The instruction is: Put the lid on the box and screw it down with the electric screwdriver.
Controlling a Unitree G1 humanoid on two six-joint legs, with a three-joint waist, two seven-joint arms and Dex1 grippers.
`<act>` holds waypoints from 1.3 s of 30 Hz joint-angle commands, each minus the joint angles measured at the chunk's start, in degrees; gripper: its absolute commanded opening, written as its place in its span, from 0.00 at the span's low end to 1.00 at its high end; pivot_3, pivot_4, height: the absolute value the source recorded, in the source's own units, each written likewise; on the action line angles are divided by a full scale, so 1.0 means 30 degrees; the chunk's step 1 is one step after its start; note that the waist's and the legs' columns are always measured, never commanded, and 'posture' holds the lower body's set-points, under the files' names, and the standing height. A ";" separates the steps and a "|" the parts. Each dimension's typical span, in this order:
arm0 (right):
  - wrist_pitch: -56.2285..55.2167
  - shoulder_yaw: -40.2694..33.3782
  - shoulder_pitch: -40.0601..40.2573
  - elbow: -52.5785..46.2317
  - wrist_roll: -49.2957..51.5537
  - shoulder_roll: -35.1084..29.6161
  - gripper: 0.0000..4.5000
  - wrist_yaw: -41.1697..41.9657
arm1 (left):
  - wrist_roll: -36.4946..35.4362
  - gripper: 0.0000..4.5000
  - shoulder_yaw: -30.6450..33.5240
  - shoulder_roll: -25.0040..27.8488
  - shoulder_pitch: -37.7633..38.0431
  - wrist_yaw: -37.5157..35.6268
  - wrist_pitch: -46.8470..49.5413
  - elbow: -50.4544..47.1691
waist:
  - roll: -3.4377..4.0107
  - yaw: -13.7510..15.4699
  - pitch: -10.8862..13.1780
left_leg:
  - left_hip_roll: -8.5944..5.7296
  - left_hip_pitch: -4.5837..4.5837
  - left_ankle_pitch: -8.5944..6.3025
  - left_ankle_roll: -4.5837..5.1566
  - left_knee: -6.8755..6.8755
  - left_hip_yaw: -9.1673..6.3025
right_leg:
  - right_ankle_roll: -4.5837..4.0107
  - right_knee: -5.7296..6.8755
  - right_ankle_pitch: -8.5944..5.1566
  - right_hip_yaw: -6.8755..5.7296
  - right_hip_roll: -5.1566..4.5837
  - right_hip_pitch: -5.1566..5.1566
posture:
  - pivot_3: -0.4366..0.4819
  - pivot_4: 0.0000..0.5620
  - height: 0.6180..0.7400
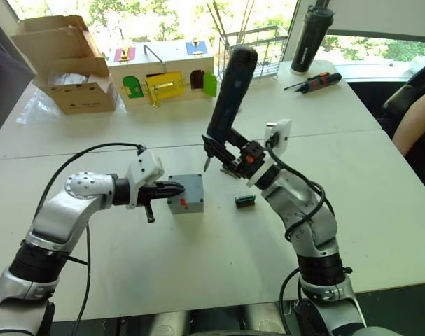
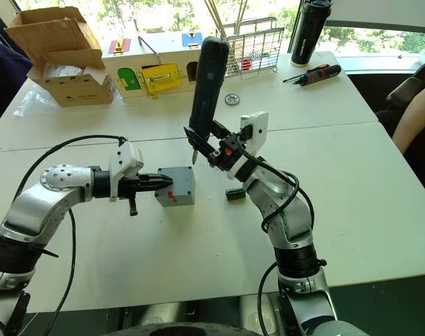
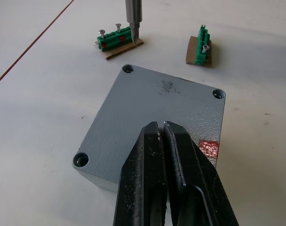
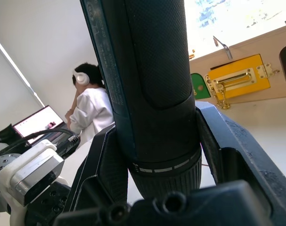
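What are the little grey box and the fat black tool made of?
The lid on the box looks like speckled matte grey plastic, possibly painted metal. The electric screwdriver shows a dimpled, rubbery black sleeve with a bare metal bit.

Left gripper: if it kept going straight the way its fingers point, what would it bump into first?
The left gripper, fingers shut, already rests on the lid of the box; further on, probably the green screw holders.

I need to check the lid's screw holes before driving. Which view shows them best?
The left wrist view: the lid sits on the box close up, three corner holes open and without screws, the fourth hidden by the left gripper. The eye views show the lid too small for holes.
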 commanded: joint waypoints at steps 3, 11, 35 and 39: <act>-0.1225 0.0306 -0.0232 -0.0336 -0.0148 0.0386 0.41 0.0246 | 0.0546 0.03 -0.0330 0.0019 0.0436 0.0064 0.0205 0.0337 | 0.0000 -0.0009 -0.0001 | -0.0001 0.0009 0.0000 0.0000 0.0001 -0.0002 | 0.0000 0.0006 0.0000 -0.0001 0.0001 0.0007 | 0.48 0.27 1.00; -0.1842 0.0757 -0.0314 0.0259 -0.0528 0.0718 0.41 0.0286 | 0.0583 0.03 -0.0357 0.0094 0.0645 0.0141 0.0106 0.0175 | 0.0002 -0.0021 -0.0003 | -0.0001 0.0039 -0.0001 0.0000 -0.0002 -0.0002 | 0.0000 0.0014 0.0000 0.0000 0.0002 0.0028 | 0.48 0.27 1.00; -0.4688 0.3151 0.0295 0.3502 -0.3559 0.0459 0.41 0.1811 | 0.0926 0.03 -0.0653 -0.0135 0.0723 0.0183 -0.0074 0.0427 | 0.0005 -0.0031 -0.0048 | 0.0001 0.0269 -0.0011 0.0007 -0.0062 -0.0001 | -0.0002 0.0026 -0.0002 0.0005 0.0008 0.0162 | 0.48 0.27 1.00; -0.4645 0.3541 0.0795 0.4174 -0.3768 0.0598 0.41 0.2041 | 0.1125 0.03 -0.0704 -0.0124 0.0896 0.0121 -0.0108 0.0452 | 0.0005 -0.0038 -0.0172 | 0.0013 0.0288 -0.0016 0.0011 -0.0062 -0.0003 | -0.0002 0.0026 -0.0002 0.0017 0.0027 0.0163 | 0.48 0.27 1.00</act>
